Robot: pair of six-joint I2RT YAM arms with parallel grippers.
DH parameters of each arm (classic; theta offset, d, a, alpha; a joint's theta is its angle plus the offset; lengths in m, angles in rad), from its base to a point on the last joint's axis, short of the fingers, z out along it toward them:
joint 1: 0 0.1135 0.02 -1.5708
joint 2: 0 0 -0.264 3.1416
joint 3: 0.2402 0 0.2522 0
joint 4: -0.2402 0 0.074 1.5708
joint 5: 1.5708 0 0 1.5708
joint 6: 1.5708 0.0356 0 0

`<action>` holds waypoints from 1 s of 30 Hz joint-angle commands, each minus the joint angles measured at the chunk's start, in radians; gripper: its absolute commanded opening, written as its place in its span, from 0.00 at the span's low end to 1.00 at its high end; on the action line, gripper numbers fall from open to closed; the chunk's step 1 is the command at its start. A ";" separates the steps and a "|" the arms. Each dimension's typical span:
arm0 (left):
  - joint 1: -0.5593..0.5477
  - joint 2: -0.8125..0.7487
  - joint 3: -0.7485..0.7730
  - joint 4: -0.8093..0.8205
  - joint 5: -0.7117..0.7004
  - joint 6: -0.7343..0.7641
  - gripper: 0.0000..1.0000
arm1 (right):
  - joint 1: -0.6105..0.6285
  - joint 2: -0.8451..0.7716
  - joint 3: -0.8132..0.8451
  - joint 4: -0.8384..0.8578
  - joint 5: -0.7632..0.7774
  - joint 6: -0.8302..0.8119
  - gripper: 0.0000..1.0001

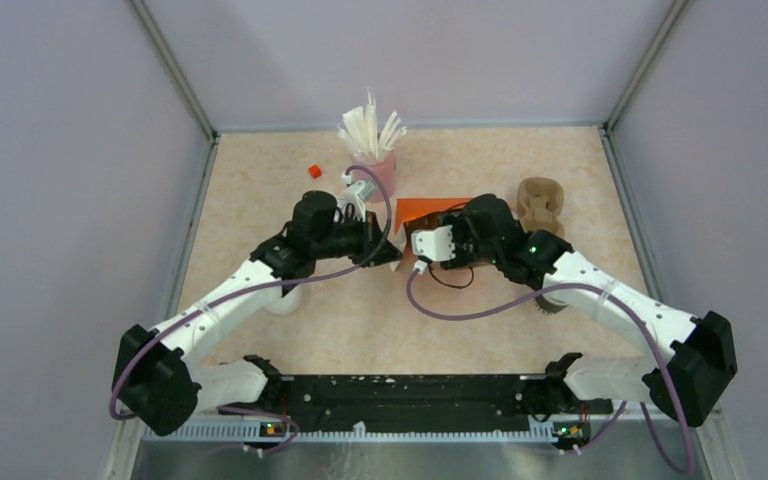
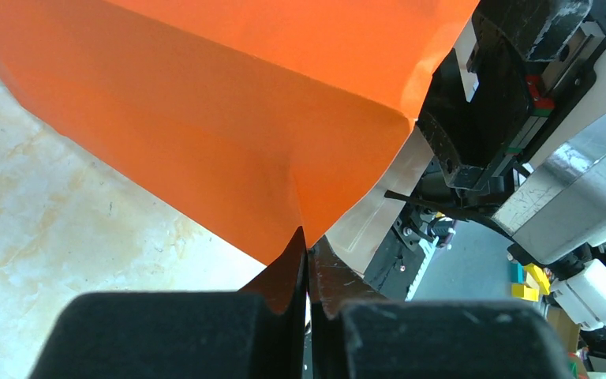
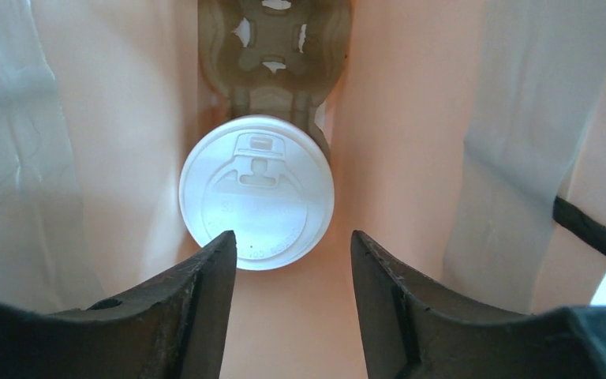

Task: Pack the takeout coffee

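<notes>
Left pincer: clamped tight on the edge of the orange paper bag, with a fold nipped between the 2 black fingers. Beige marbled tabletop shows beside the bag.

Right pincer: jaws apart at a medium gap, gripping nothing, pointed into the bag's mouth.

Takeout coffee: deep inside the bag, straight ahead of the right pincer. Only its round white plastic lid shows; the cup body is hidden under it. Of the fingertips, only the left one overlaps the lid, at its 7 o'clock edge in the wrist view. They look clear of it, but I can't tell for sure.

Brown moulded-pulp cup carrier: also inside the bag, at 12 o'clock of the lid, which overlaps its near end.

Top view, with the bag at centre between both wrists:
- Pink cup of white stirrers at 11 o'clock of the bag.
- Small red object at 10 o'clock.
- 2nd pulp carrier on the tabletop at 3 o'clock.
- White round object under the left forearm at 8 o'clock.
- Dark cup under the right forearm at 4 o'clock, mostly hidden.
</notes>
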 commanded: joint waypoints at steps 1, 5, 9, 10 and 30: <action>-0.004 0.009 0.034 0.027 0.017 0.017 0.03 | -0.009 0.000 0.040 0.002 -0.030 0.028 0.51; -0.004 0.011 0.033 0.033 0.026 0.020 0.03 | -0.010 0.024 0.038 0.046 -0.018 0.025 0.43; -0.004 0.009 0.033 0.035 0.030 0.020 0.03 | -0.014 0.056 0.034 0.090 -0.021 0.030 0.36; -0.004 0.008 0.033 0.035 0.031 0.020 0.03 | -0.017 0.063 0.031 0.099 -0.024 0.033 0.36; -0.003 -0.005 0.028 0.038 0.035 0.017 0.03 | -0.083 0.061 -0.134 0.282 0.039 0.037 0.30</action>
